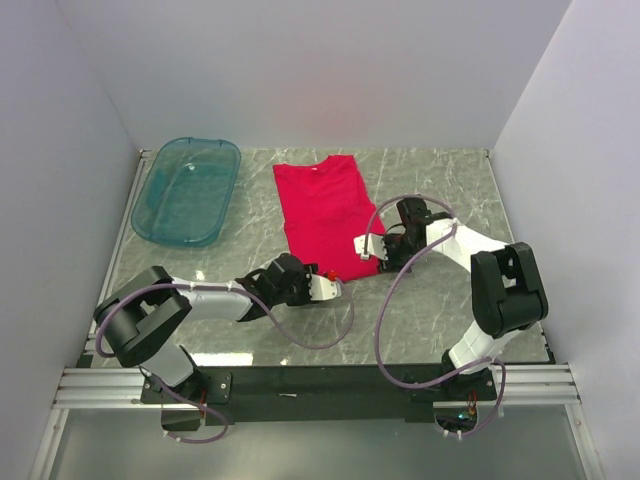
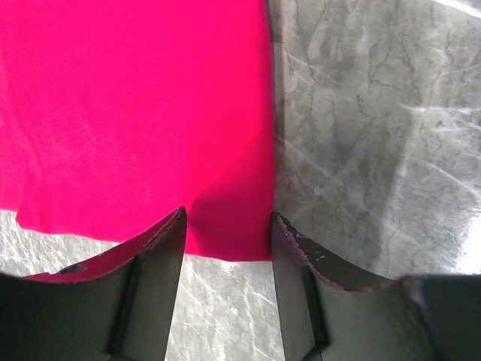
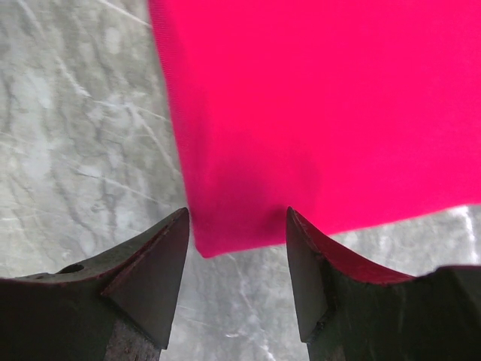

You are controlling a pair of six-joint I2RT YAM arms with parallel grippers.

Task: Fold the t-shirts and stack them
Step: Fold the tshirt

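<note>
Marbled grey bench [image 1: 440,300] between white walls carries the red t-shirt [image 1: 322,205], lying flat at mid-bench, a teal tub [image 1: 188,190] to its left. Left claw [image 1: 325,285] stands open astride one near hem corner, right claw [image 1: 365,247] open astride the other, the fabric between the fingers unpinched
</note>
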